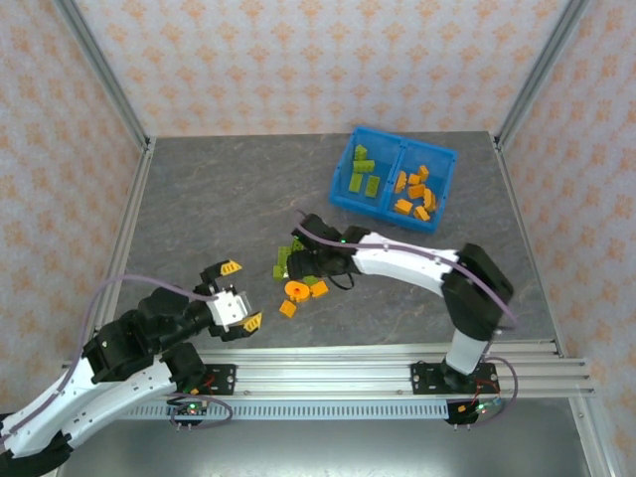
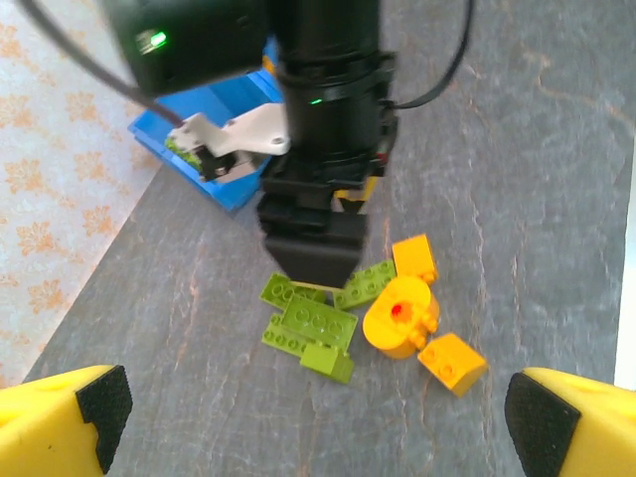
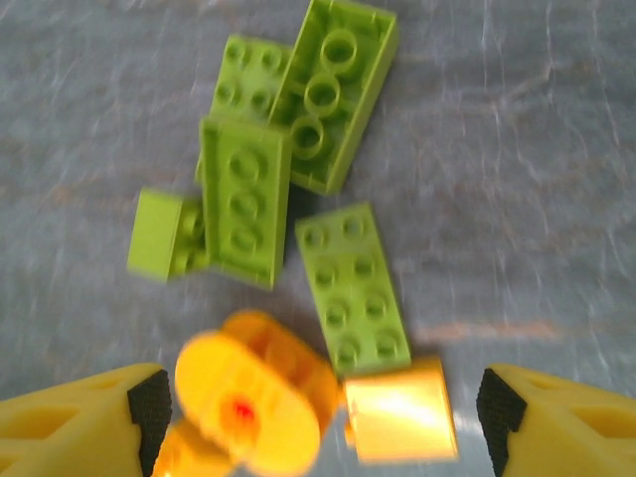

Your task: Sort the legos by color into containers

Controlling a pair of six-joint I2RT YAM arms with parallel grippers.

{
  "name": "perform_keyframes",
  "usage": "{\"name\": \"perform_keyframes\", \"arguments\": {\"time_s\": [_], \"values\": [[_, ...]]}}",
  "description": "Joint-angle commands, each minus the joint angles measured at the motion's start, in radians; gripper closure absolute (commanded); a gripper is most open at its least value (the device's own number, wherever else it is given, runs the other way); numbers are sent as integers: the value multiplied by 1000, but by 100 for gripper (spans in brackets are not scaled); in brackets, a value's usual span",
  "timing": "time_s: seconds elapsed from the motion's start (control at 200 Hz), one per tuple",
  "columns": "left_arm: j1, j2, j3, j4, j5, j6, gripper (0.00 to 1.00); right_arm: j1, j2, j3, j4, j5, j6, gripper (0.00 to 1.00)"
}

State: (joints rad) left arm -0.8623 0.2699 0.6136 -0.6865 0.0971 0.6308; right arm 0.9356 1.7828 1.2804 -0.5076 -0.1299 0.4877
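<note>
Right gripper (image 3: 320, 412) hangs low over the last loose pile of legos, its jaws standing apart with nothing between the pads yet. Seen from its own wrist, the round orange ring piece (image 3: 253, 397) and an orange brick (image 3: 397, 407) lie side by side between its yellow fingers (image 3: 89, 422). Several lime green bricks (image 3: 353, 288) are heaped just beyond them. The pile sits mid-surface, a little toward the near edge of the grey surface (image 1: 219, 199).

My left gripper (image 1: 241, 294) waits near the near-left corner, jaws wide and holding nothing, looking toward the pile.

The blue bin (image 1: 382, 213) stands toward the far-right corner. Its left compartment (image 1: 348, 169) holds green pieces and its right compartment (image 1: 449, 179) holds orange ones, so I judge the sorting well along, with under ten pieces left.

I read the step in hand as picking a green piece. The green bricks lie so close that I cannot tell which is meant. The next move calls for centring on one, pinching it alone, then carrying it to the left compartment.
</note>
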Motion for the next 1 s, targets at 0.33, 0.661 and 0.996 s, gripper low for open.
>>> {"name": "perform_keyframes", "arguments": {"time_s": [0.33,0.661,0.996], "values": [[0,-78,-93,31,-1,84,0,-29,419,451,-148,246,234,18],[0,-99,-121,54,11,86,0,-29,450,445,-169,279,280,42],[1,-98,-135,67,10,89,0,-38,360,353,-121,313,294,65]]}}
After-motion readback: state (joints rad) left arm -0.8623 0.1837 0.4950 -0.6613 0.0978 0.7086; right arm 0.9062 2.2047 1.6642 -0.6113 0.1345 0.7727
